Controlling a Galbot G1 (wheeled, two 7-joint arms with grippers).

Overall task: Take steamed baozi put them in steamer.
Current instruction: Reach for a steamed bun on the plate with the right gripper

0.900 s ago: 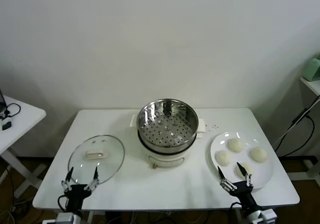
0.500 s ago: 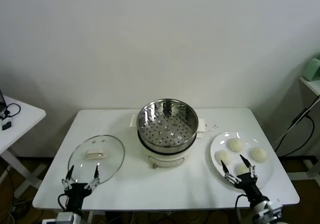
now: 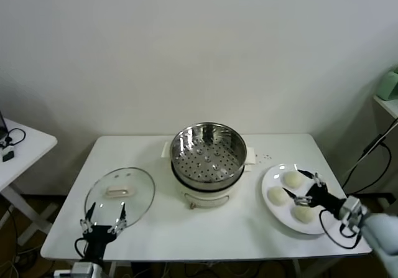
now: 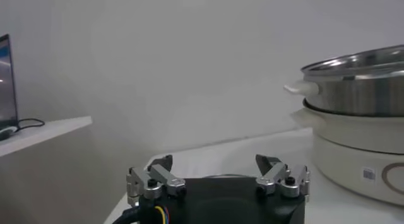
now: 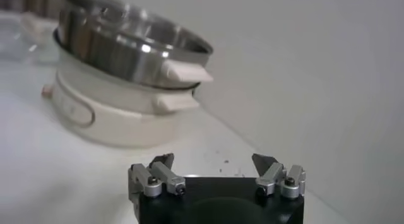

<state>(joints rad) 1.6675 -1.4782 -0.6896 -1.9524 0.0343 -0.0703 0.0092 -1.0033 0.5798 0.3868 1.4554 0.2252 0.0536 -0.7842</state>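
Fingers of my right gripper (image 3: 304,187) are spread wide, holding nothing, over the plate (image 3: 273,209) where three steamed baozi (image 3: 303,214) show. The steamer (image 3: 208,155) holds none. My left gripper (image 3: 104,217) waits open by the glass lid (image 3: 120,191). My right gripper has moved forward over the plate.

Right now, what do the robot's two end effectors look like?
Both look alike. The left end effector has a black body, two silver metal finger mounts with dark tips and small bolts, and yellow and blue wires at its base. The right end effector has the same black body and silver mounts; a black cable loops beside its wrist.
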